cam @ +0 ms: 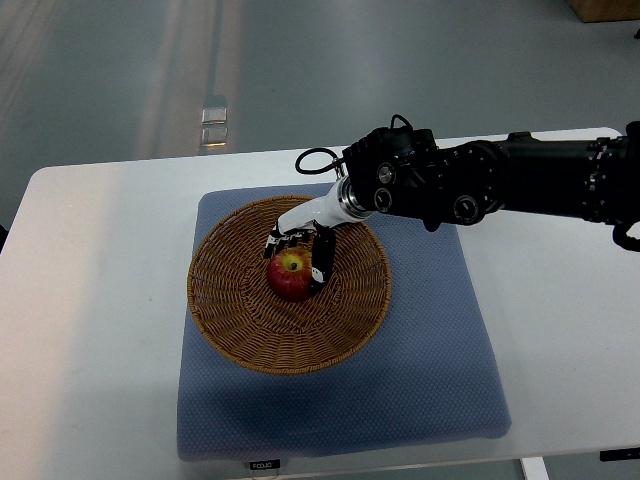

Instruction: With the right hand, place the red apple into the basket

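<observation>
A red apple [290, 277] with a yellowish top sits inside the shallow round wicker basket [240, 330], a little above its middle. My right hand [298, 252] reaches in from the right on a black arm and curls over the apple's far and right side, fingers [322, 262] mostly open around it. The apple appears to rest on the basket floor, no longer held. My left hand does not show.
The basket lies on a blue-grey padded mat [430, 380], which rests on a white table [90, 330]. Grey floor lies beyond the table's far edge. A brown box corner [605, 8] shows at the top right.
</observation>
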